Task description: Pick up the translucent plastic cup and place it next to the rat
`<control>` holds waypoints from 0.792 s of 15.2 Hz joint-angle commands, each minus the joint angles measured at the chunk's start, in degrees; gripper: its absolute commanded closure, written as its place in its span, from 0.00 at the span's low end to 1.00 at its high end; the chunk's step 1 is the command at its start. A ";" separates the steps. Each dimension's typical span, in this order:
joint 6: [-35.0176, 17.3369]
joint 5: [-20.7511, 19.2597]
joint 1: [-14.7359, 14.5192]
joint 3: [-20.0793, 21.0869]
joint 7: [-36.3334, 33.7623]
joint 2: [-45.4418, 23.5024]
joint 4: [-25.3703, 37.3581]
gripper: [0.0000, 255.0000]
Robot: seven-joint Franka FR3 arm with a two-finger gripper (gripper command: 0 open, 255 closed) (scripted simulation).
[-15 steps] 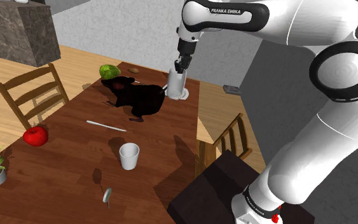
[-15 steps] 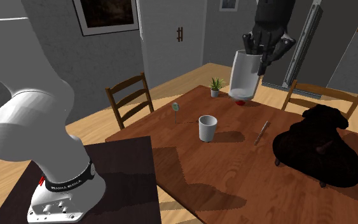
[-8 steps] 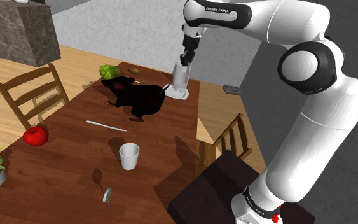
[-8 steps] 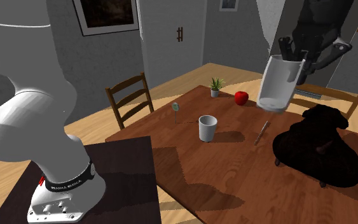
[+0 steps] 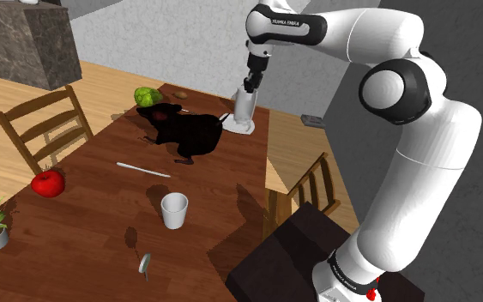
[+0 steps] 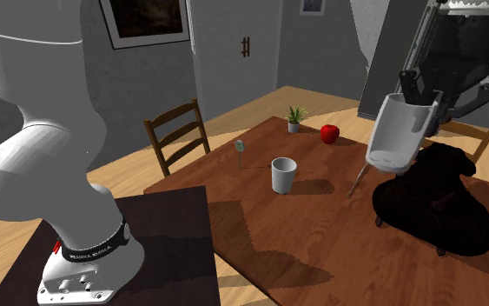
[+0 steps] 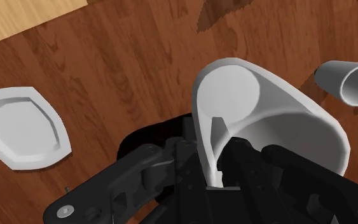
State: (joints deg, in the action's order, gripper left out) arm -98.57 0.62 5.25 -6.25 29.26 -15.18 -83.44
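Gripper (image 6: 419, 94) is clenched on the rim of the pale cup (image 6: 396, 132), one finger inside the wall and one outside. The cup hangs below it, tilted, off the table (image 5: 102, 214). It is over the far corner on the shoulder view's right, just beside the black rat (image 5: 184, 130), with a white plate (image 7: 20, 129) close by. Carry looks nearly done; lowering and release remain. A second cup (image 5: 174, 209) stands well apart, toward the near edge.

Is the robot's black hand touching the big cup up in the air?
Touching. The wrist view shows the gripper clasping the cup by its wall, one finger inside and one outside.
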 commanded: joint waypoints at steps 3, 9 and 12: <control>-3.19 -0.02 -0.12 0.06 -0.14 0.18 -3.32 1.00; -7.73 0.00 -0.16 0.09 -0.17 -0.02 -7.66 1.00; -9.94 0.03 -0.17 0.11 -0.17 -0.30 -9.59 1.00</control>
State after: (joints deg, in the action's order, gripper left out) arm -107.62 0.62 5.08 -6.15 29.09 -15.18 -92.50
